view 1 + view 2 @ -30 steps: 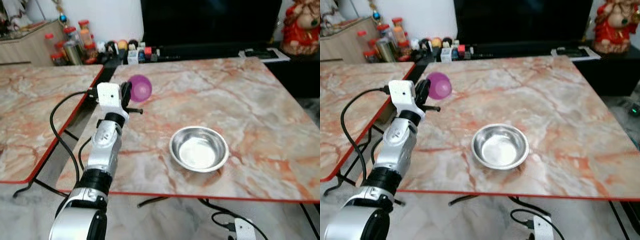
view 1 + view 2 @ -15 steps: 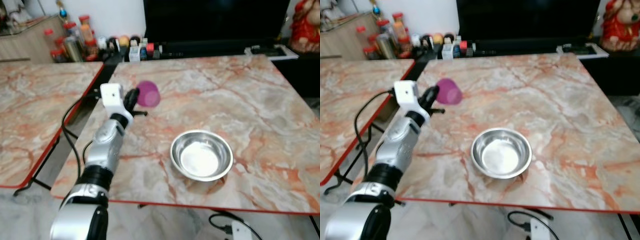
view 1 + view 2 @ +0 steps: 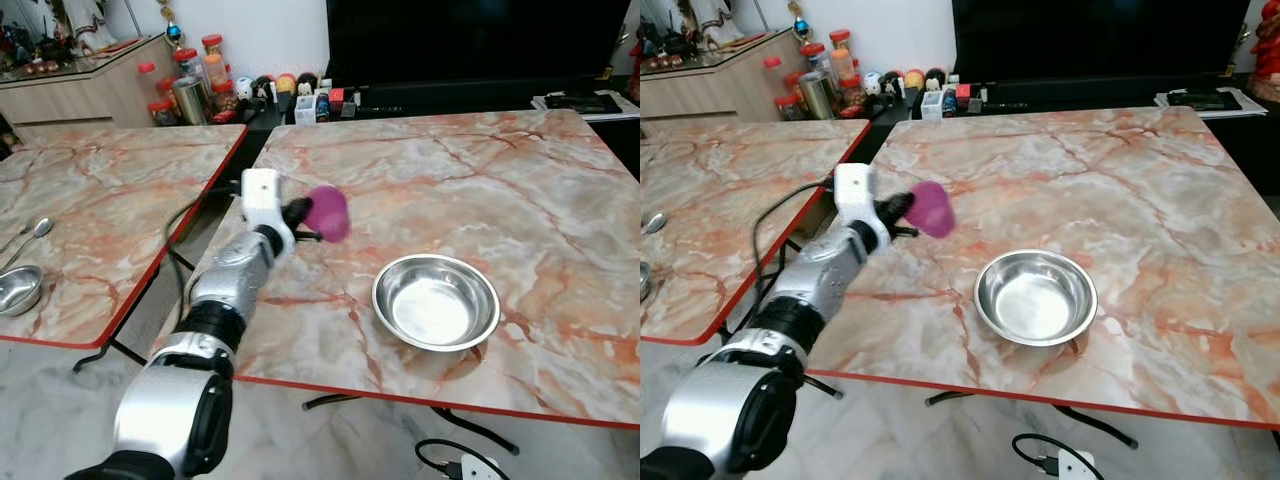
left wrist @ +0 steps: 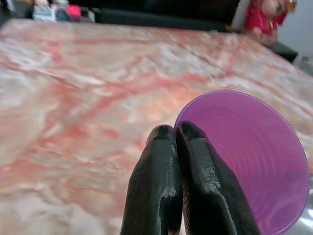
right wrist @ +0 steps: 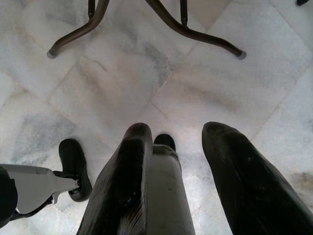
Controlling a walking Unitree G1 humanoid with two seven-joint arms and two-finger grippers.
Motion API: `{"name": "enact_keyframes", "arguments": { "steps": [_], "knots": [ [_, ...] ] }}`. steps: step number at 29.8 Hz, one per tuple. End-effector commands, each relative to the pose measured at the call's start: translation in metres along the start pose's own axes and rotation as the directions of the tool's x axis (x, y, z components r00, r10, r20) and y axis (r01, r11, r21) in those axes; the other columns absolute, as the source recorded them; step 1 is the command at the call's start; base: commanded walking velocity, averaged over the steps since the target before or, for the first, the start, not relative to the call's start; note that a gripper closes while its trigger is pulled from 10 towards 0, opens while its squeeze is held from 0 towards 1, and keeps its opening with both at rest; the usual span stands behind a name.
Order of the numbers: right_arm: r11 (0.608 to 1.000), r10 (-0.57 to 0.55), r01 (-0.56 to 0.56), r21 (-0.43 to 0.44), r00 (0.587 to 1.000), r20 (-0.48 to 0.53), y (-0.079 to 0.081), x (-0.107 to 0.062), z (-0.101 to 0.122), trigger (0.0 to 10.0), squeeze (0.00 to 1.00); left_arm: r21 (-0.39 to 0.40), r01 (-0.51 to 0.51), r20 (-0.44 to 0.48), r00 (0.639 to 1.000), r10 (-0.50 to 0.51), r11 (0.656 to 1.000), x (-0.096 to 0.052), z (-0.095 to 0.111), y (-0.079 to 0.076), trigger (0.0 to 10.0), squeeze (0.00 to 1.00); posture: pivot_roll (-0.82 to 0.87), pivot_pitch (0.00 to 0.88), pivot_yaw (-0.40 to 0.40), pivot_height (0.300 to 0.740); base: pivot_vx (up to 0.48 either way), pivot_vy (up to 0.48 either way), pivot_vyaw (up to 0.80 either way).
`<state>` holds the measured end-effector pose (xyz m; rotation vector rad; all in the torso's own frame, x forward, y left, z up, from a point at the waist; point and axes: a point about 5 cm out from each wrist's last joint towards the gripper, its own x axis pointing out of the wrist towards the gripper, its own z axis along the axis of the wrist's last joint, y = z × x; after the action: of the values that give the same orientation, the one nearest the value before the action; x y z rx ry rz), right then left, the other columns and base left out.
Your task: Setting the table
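Note:
A purple plastic cup point(image 3: 328, 212) hangs tilted over the marble table point(image 3: 520, 180), near its left side. My left gripper point(image 3: 300, 212) is shut on the cup's rim; in the left wrist view the two black fingers point(image 4: 168, 186) pinch the rim of the purple cup point(image 4: 249, 156), whose open mouth faces the camera. A steel bowl point(image 3: 436, 301) stands on the table to the right of the cup, toward the front edge. My right gripper point(image 5: 183, 161) hangs low over the floor with its fingers apart and nothing between them.
A second marble table point(image 3: 90, 210) stands to the left, with a small steel bowl point(image 3: 17, 289) and spoons point(image 3: 30, 235) on it. Jars and bottles point(image 3: 205, 80) stand at the back, to the left of a dark screen point(image 3: 480, 40). A cable and plug point(image 3: 462, 465) are on my right wrist camera, above the tiled floor.
The camera has shifted, bringing more of the left table into view. My left arm has carried the purple cup to the right, closer to the steel bowl.

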<state>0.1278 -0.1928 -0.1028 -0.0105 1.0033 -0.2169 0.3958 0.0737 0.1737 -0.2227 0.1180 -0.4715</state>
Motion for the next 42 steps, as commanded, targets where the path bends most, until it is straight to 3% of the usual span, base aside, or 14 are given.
{"name": "enact_keyframes", "arguments": {
  "steps": [1, 13, 19, 28, 42],
  "knots": [
    [1.000, 0.008, -0.007, 0.023, 0.999, -0.046, 0.005, -0.004, -0.014, 10.0, 0.00, 0.052, 0.000, -0.017, 1.000, 0.001, 0.999, 0.003, 0.007, -0.002, 10.0, 0.00, -0.01, 0.000, 0.159, 0.740, 0.000, 0.000, 0.00],
    [1.000, -0.003, 0.004, 0.015, 1.000, -0.026, 0.000, -0.001, -0.006, 10.0, 0.00, 0.068, -0.063, -0.160, 0.984, 0.073, 0.996, 0.010, -0.008, -0.010, 10.0, 0.00, -0.02, 0.000, 0.151, 0.740, 0.000, 0.000, 0.00],
    [1.000, -0.005, 0.006, 0.019, 1.000, -0.023, 0.000, -0.001, -0.005, 10.0, 0.00, 0.052, -0.064, -0.159, 0.985, 0.072, 0.997, 0.011, -0.008, -0.012, 10.0, 0.00, -0.03, 0.000, 0.159, 0.740, 0.000, 0.000, 0.00],
    [1.000, 0.000, 0.001, 0.022, 1.000, -0.025, 0.002, -0.001, -0.005, 10.0, 0.00, -0.040, -0.066, -0.190, 0.980, 0.057, 0.997, 0.012, -0.017, -0.019, 10.0, 0.00, -0.04, 0.000, 0.166, 0.740, 0.000, 0.000, 0.00],
    [1.000, 0.003, -0.002, 0.023, 1.000, -0.024, 0.002, -0.001, -0.004, 10.0, 0.00, -0.009, -0.059, -0.202, 0.978, 0.056, 0.998, 0.013, -0.014, -0.019, 10.0, 0.00, -0.04, 0.000, 0.167, 0.740, 0.000, 0.000, 0.00]
  ]
}}
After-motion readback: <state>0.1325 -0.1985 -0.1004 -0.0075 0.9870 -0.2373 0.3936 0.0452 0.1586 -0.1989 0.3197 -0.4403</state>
